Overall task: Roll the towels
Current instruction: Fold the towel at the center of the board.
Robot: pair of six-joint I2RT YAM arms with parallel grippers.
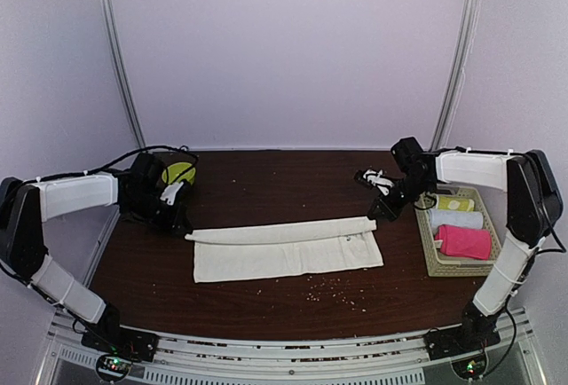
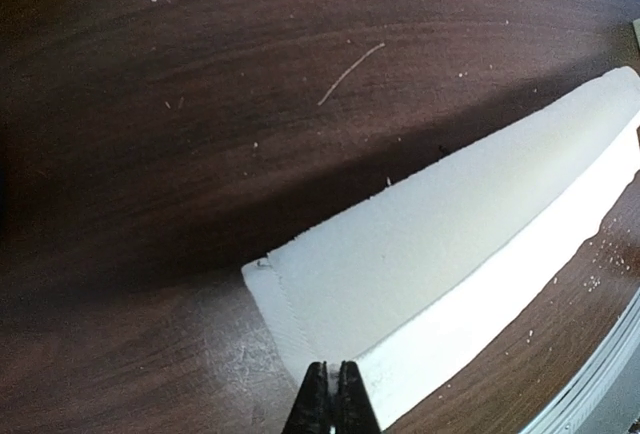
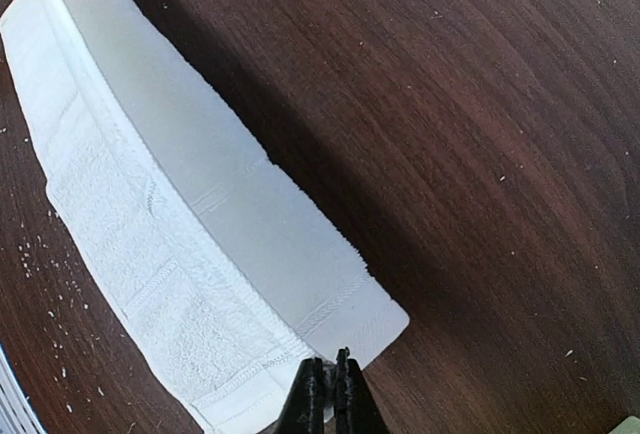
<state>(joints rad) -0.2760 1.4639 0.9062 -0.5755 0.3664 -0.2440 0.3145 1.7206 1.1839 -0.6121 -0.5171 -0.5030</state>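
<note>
**A:** Where's the cream towel (image 1: 284, 250)?

**B:** Spread across the middle of the tabletop (image 1: 266, 181) with its far part lifted, a long strip running left to right. Its far edge is folded over onto itself, making a narrower band along the top.

**A:** And the pink towel (image 1: 463, 241)?

**B:** In the basket (image 1: 426, 256) at the right edge, at the near end. A white roll (image 1: 457, 219) lies just behind it, and a yellow-green roll (image 1: 453, 201) behind that.

**A:** What about the left gripper (image 1: 180, 219)?

**B:** It sits at the towel's left end. The wrist view shows its fingers pressed together, the tips at the far corner of that end. I can't tell whether they touch the cloth.

**A:** And the right gripper (image 1: 382, 211)?

**B:** It's at the other end, on the right corner of the folded edge. Its fingers are closed too, pinching that edge.

**A:** Anything else on the tabletop?

**B:** Pale crumbs (image 1: 333, 289) scattered in front of the towel, and a round yellow-green thing at the back left.
</note>
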